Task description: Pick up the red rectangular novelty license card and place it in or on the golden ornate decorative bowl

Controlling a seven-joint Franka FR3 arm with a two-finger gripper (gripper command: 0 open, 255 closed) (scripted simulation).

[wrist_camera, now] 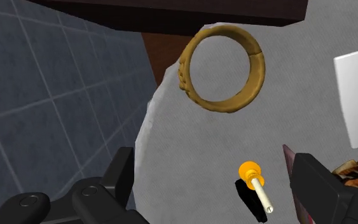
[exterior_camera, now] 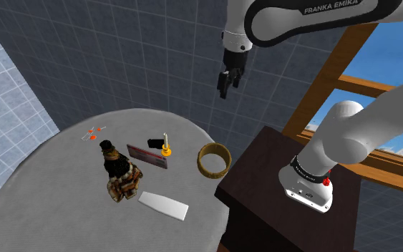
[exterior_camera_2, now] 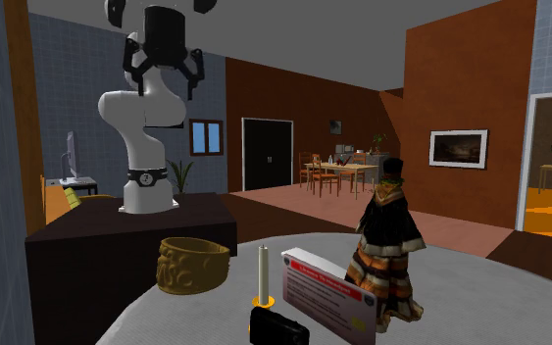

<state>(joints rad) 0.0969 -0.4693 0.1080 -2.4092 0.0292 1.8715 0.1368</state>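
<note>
Taking the shoulder view from its left: a few small orange bits (exterior_camera: 91, 134) lie on the far left of the round grey table (exterior_camera: 42, 193). Next comes a dark-robed figurine (exterior_camera: 119, 173). Just right of it is the red card (exterior_camera: 147, 156), which appears to stand on one long edge rather than lie flat. A small black object (exterior_camera: 154, 142) and a pale stick on a yellow base (exterior_camera: 165, 147) sit close behind the card. A white flat slab (exterior_camera: 163, 205) lies nearer, towards the table's front edge. Further right, near the table's rim, sits the golden bowl (exterior_camera: 212, 159), a carved ring that is empty.

The pincer (exterior_camera: 226, 84) hangs high above, a little right of the bowl. Its fingers (wrist_camera: 117, 184) are spread wide with nothing between them.

The card therefore lies down and to the left of the pincer, left of the bowl, well apart from both. Its long axis runs from far-left to near-right in this view. I judge that the fingers should close across its thin faces, so the wrist would need turning to match that line. Standing as it does, the card may tip if nudged.
</note>
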